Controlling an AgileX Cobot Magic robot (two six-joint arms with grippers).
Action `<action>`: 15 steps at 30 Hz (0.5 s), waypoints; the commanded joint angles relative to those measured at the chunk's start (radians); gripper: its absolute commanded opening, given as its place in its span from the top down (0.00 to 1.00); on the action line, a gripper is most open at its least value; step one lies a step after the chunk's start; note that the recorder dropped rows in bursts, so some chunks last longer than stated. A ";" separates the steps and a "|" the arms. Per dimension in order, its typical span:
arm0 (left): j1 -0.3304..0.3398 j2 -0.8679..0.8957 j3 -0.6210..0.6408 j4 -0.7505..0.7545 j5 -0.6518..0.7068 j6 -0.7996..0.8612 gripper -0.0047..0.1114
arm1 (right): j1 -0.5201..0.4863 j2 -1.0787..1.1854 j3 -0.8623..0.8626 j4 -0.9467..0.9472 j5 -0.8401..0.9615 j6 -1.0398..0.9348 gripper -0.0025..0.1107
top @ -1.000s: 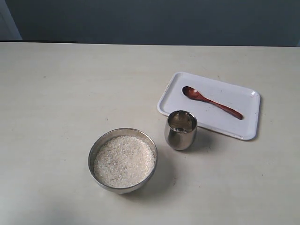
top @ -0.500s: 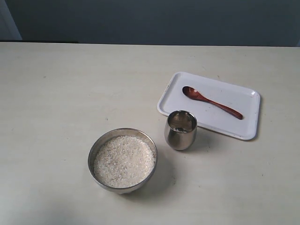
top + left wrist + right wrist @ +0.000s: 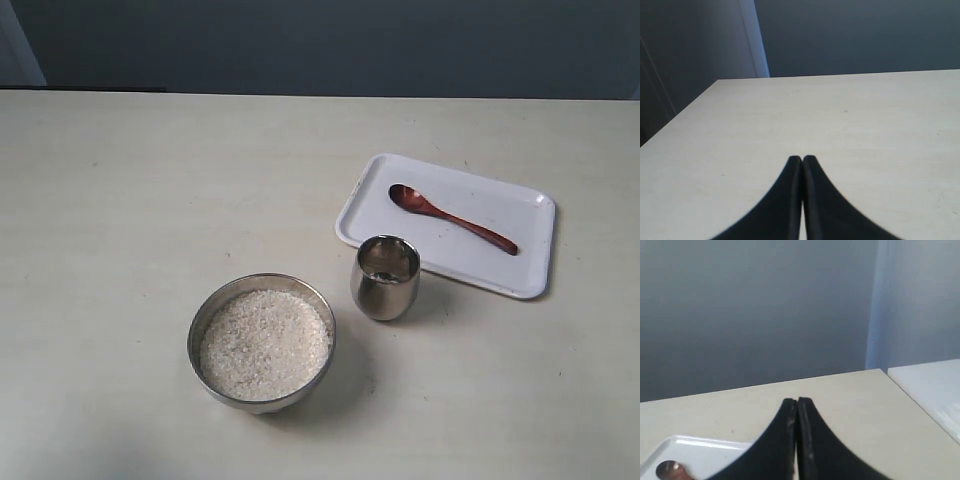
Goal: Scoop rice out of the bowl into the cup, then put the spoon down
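Note:
The steel bowl (image 3: 200, 322) holds white rice (image 3: 264, 343) near the table's front in the exterior view. To its right stands the shiny steel cup (image 3: 385, 277). Behind the cup, the reddish-brown wooden spoon (image 3: 452, 218) lies on a white tray (image 3: 530, 280). Neither arm shows in the exterior view. My left gripper (image 3: 802, 159) is shut over bare tabletop with nothing between its fingers. My right gripper (image 3: 797, 401) is shut and empty too; the tray's corner (image 3: 695, 450) and the spoon's tip (image 3: 669, 470) show beside it.
The pale table (image 3: 150, 190) stretches wide to the left and behind the bowl. A dark wall stands beyond the far edge. In the right wrist view, a white surface (image 3: 935, 390) lies past the table's edge.

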 commanded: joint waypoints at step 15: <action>-0.004 -0.005 -0.002 -0.001 -0.009 -0.004 0.96 | -0.207 -0.281 0.299 0.024 0.066 -0.020 0.98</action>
